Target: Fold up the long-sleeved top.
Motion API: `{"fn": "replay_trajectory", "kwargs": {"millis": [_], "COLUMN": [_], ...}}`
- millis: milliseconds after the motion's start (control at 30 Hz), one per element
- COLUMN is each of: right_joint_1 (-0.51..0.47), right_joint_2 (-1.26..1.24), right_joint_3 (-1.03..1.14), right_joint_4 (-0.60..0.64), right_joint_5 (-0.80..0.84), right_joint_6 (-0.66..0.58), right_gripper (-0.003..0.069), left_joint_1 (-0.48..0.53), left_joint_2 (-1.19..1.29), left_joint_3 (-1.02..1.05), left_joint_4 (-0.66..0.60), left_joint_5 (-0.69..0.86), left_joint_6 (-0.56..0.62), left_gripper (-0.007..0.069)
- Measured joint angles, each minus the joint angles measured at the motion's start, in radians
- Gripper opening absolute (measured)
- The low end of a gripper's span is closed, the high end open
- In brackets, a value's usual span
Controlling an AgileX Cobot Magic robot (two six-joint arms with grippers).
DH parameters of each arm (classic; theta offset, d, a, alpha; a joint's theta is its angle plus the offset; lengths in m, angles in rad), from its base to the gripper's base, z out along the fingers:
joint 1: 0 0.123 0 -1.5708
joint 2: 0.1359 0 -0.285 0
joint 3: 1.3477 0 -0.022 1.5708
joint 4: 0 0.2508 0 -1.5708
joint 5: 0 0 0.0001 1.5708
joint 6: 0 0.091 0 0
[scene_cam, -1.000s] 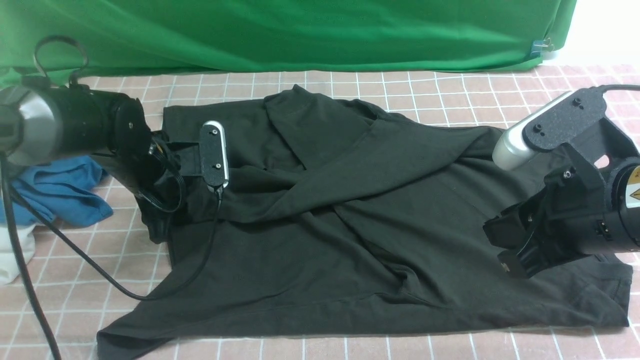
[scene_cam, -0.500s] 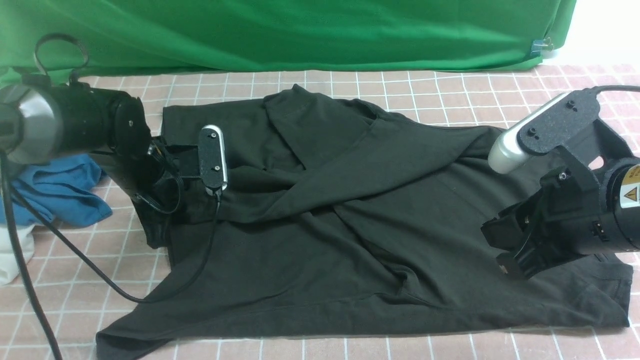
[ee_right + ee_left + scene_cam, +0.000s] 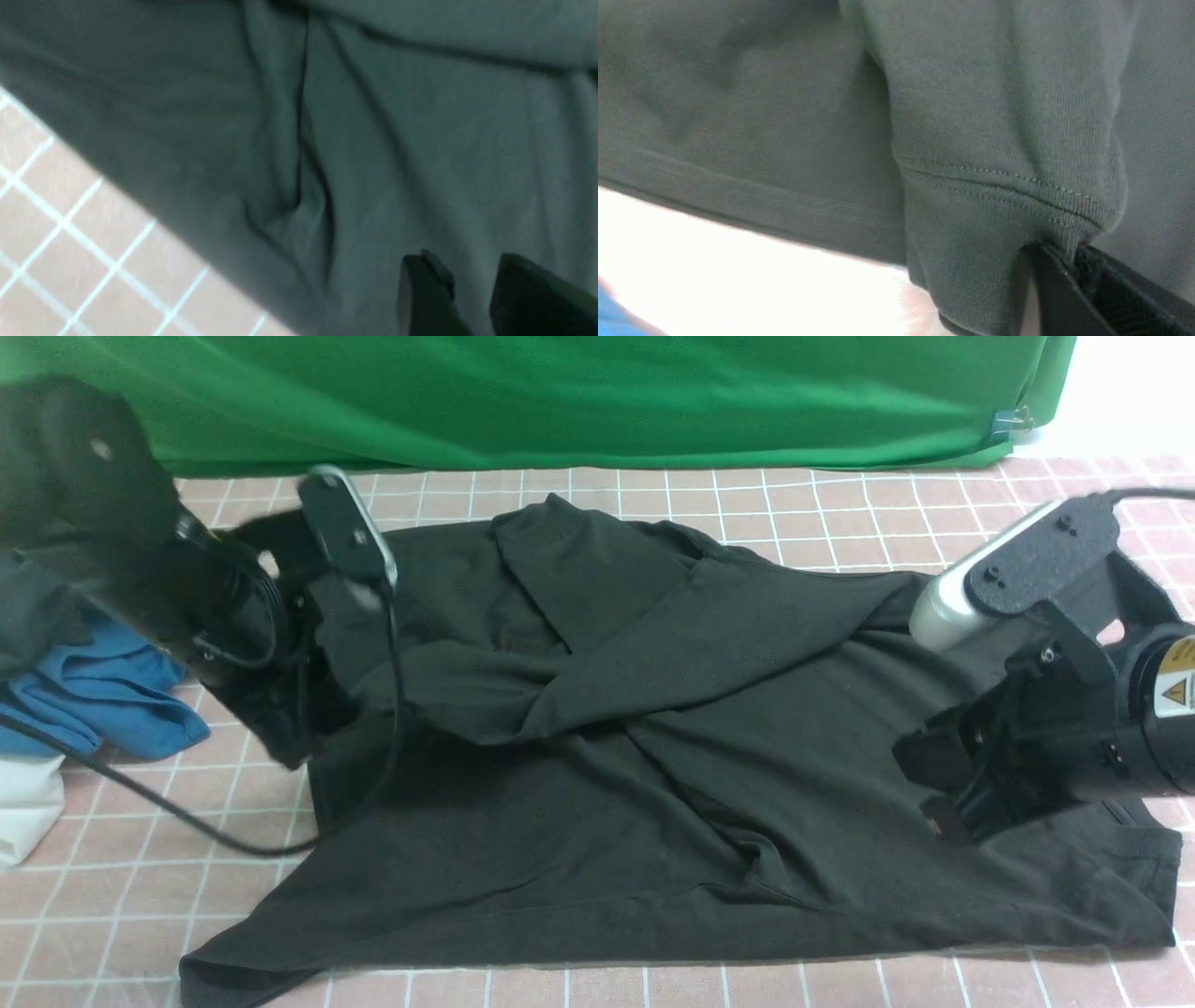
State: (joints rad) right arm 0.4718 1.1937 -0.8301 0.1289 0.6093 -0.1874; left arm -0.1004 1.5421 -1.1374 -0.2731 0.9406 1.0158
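Note:
The long-sleeved top (image 3: 653, 728) lies spread and rumpled across the checked tablecloth, black, with one sleeve folded diagonally over its body. My left gripper (image 3: 313, 611) is at the top's left side, blurred in the front view and raised off the table. In the left wrist view the left gripper (image 3: 1064, 252) is shut on a stitched hem (image 3: 1008, 186) of the top (image 3: 738, 116). My right gripper (image 3: 943, 803) hovers over the top's right part. Its fingers (image 3: 420, 289) stand apart in the right wrist view, the right gripper (image 3: 467, 280) open over the top's cloth (image 3: 373, 140) with nothing between them.
A blue garment (image 3: 103, 700) and something white (image 3: 23, 812) lie at the table's left edge. A green backdrop (image 3: 560, 392) hangs along the back. The left arm's black cable (image 3: 187, 821) trails over the pink checked tablecloth (image 3: 840, 504).
My left gripper has shut on the hem, and the left arm has swung up and back, pulling the cloth at the left with it. The right arm has shifted slightly.

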Motion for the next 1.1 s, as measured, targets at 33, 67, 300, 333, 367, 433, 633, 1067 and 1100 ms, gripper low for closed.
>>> {"fn": "replay_trajectory", "kwargs": {"millis": [33, 67, 300, 333, 367, 433, 633, 1067, 1100], "right_joint_1": [0.0, 0.0, 0.0, 0.0, 0.0, 0.0, 0.0, 0.0, 0.0], "right_joint_2": [0.001, 0.008, 0.052, 0.056, 0.058, 0.063, 0.067, 0.067, 0.073], "right_joint_3": [0.0, 0.0, 0.0, 0.0, 0.0, 0.0, 0.0, 0.0, -0.001], "right_joint_4": [0.0, 0.0, 0.0, 0.0, 0.0, 0.0, 0.0, 0.001, 0.005], "right_joint_5": [-0.014, -0.044, -0.09, -0.093, -0.094, -0.098, -0.104, -0.128, -0.139], "right_joint_6": [0.0, 0.0, 0.0, 0.0, 0.0, 0.0, 0.0, -0.003, -0.015], "right_gripper": [0.0247, 0.0255, 0.0312, 0.0314, 0.0316, 0.0317, 0.0317, 0.0317, 0.0318], "left_joint_1": [0.0, -0.009, -0.156, -0.186, -0.21, -0.264, -0.307, 0.02, 0.043], "left_joint_2": [-0.01, -0.046, -0.18, -0.183, -0.183, -0.183, -0.166, 0.128, 0.155], "left_joint_3": [0.0, 0.0, 0.0, 0.0, -0.001, -0.004, -0.024, -0.026, -0.031], "left_joint_4": [-0.013, -0.05, -0.109, -0.136, -0.163, -0.248, -0.33, -0.243, -0.24], "left_joint_5": [0.007, 0.031, 0.205, 0.237, 0.25, 0.268, 0.276, 0.277, 0.272], "left_joint_6": [-0.015, -0.075, -0.421, -0.453, -0.472, -0.51, -0.509, -0.519, -0.519], "left_gripper": [0.0034, 0.0034, 0.0034, 0.0034, 0.0034, 0.0034, 0.0034, 0.0034, 0.0034]}}
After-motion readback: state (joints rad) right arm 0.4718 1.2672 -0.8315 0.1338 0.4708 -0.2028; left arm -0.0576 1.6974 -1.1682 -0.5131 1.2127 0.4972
